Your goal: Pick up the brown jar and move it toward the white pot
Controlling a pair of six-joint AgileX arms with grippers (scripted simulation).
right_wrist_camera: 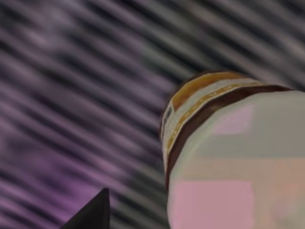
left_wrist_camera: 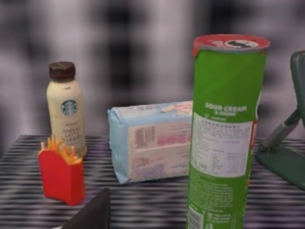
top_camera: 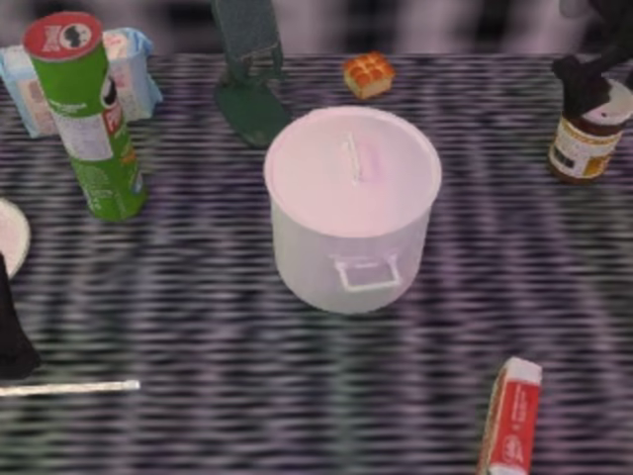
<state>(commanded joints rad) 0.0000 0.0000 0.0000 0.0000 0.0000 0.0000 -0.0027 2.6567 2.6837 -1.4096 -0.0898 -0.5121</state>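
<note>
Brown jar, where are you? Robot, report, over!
Right end effector at brown jar, far right. Left arm parked left. White pot centre; path between them bare.

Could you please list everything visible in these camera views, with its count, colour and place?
white pot: 1, white, lid on, table centre.
brown jar: 1, dark brown, white lid, far right edge, under the right gripper.
green tube: 1, green, red lid, upright, far left.
pale blue packet: 1, behind the tube.
green stand: 1, dark green, behind the pot.
bread bun: 1, golden, far side.
red box: 1, red and white, near right.
coffee bottle: 1, cream, brown cap, left wrist view.
fries carton: 1, red, before the bottle.
white plate: 1, left edge.
left gripper: black, parked near left.
right gripper: black, at the jar's top.
</note>
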